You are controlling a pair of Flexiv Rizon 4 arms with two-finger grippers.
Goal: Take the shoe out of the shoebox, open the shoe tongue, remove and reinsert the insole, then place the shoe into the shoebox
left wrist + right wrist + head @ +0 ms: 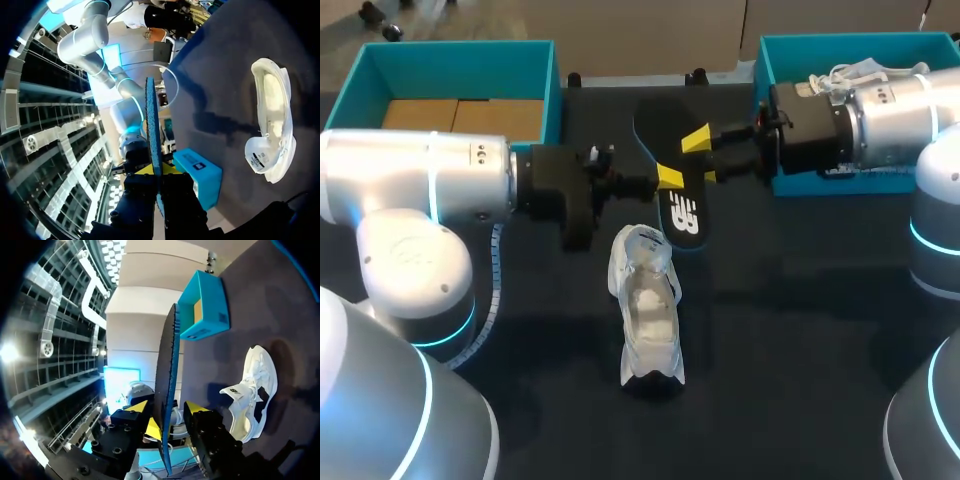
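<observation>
Reaching in level from opposite sides, my left arm (420,180) and right arm (890,115) meet over the far middle of the table (800,330). The left gripper (670,180) is clamped on the black insole (677,205); its wrist view shows the sheet edge-on, running straight down between the closed fingers. The right gripper (704,158) straddles the insole's other edge with its fingers spread. One yellow tip (145,415) is close against the insole and the other stands clear, so it has no hold. The insole's long axis runs far to near, logo end nearer me. The white shoe (647,305) lies on the table just nearer than the insole, its long axis also running far to near, outside both teal shoeboxes (552,90).
</observation>
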